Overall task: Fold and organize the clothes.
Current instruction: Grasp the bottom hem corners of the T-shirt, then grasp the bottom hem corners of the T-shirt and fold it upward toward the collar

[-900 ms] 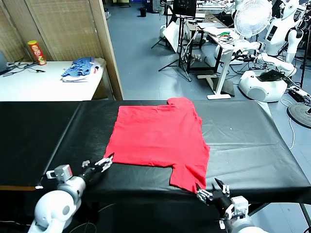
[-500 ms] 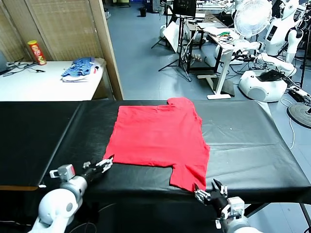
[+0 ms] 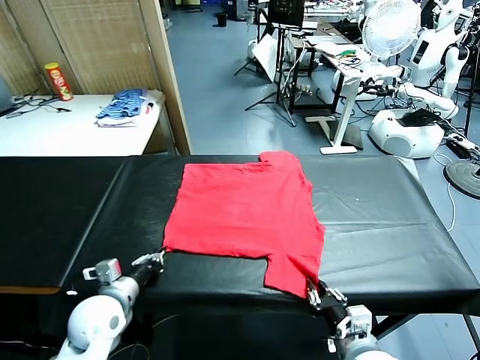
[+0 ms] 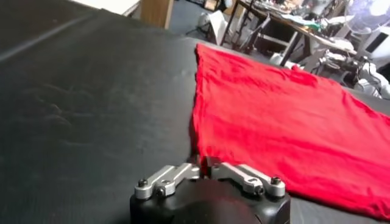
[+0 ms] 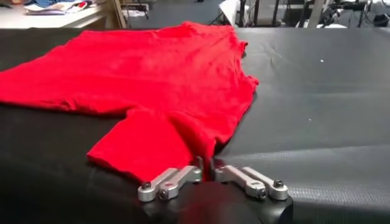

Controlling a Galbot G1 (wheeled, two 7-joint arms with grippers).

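At the lower right of the head view, the right gripper (image 3: 313, 289) is closed on the near sleeve of the red T-shirt (image 3: 244, 210). At lower left, the left gripper (image 3: 157, 257) pinches its near corner. The shirt lies flat mid-frame on the black table (image 3: 382, 217).

- Left gripper (image 3: 155, 258): slim silver metal fingers on a dark wrist, lower left of the head view, with a small grey block on the rounded pale-grey forearm.
- Right gripper (image 3: 314, 291): same silver fingers, bottom centre-right.
- Wrist views: black rounded gripper body, silver linkage bars with dark screw heads.
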